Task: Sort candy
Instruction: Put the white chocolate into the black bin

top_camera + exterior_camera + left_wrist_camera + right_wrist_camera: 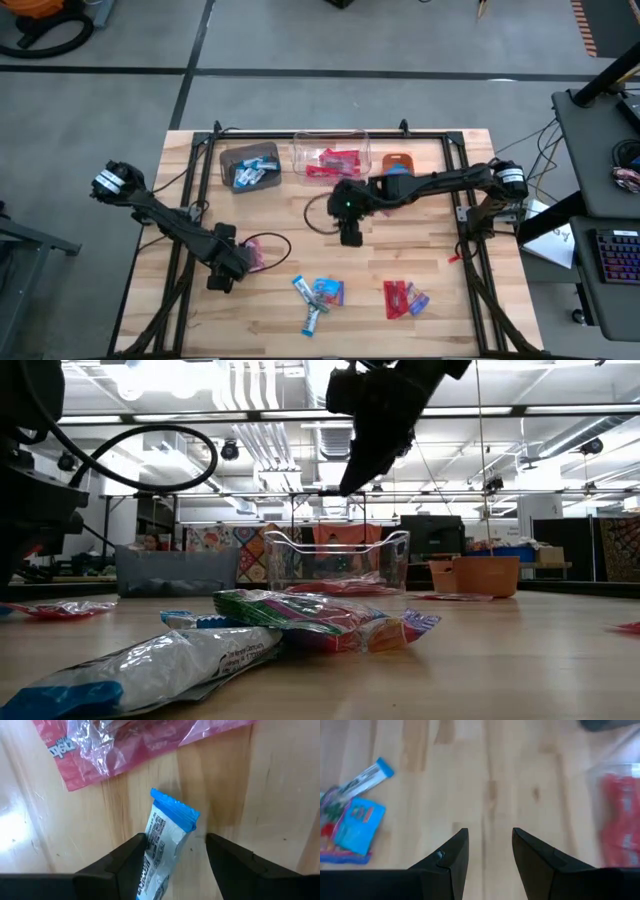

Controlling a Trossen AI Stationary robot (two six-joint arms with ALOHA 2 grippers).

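The candy lies in groups on the wooden table: a blue-and-white pile [318, 293], a red pile [403, 298] and a pink wrapper [255, 254]. My left gripper [220, 278] is low over the table's left half, beside the pink wrapper [115, 745]. It is open, with one blue-and-white candy [167, 835] between its fingers. My right gripper [350, 236] hangs open over bare wood at the table's middle, raised well above it [365, 450]. The blue-and-white pile [355, 815] shows at the left edge of its view. My left gripper has the blue-and-white candy lengthwise between its fingers, flat face toward the camera. One long edge [150, 845] lies against one finger [127, 857]; a gap shows between the candy and the other finger [225, 857]. Whether it holds the candy or only stands around it, I cannot tell.
Three bins stand along the far edge: a dark grey bin [250, 166] with blue candy, a clear bin [331, 158] with red candy, and an orange bin [398, 162]. Bare wood lies between the piles and the bins.
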